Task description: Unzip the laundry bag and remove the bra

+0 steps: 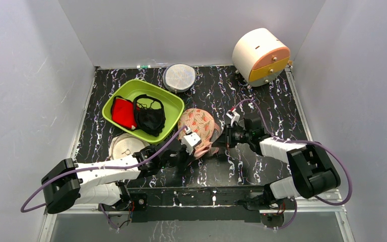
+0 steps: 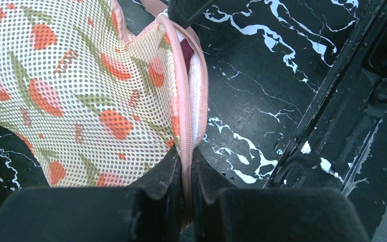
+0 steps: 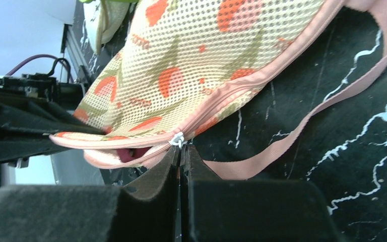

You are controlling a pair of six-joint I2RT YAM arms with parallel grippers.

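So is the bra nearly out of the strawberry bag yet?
No. The laundry bag is unzipped a little: a gap shows the bra inside. The left gripper pinches the rim, the right gripper pinches the zip pull. Left: finish unzipping, take the bra out.

Closed fingers (image 3: pixel 148 174) on zip pull (image 3: pixel 177 139)

Beyond and left of left gripper (image 1: pixel 194 151): green bin (image 1: pixel 167 106) holding red garment (image 1: pixel 123 113) and black bra (image 1: pixel 149 117), side by side. Directly left: cream disc (image 1: pixel 126 146), against bin. Farther beyond: grey mesh disc (image 1: pixel 179 77). Well beyond right gripper (image 1: pixel 220 141): white-orange drum (image 1: pixel 259 53). Beneath: black marbled table (image 1: pixel 262 96).
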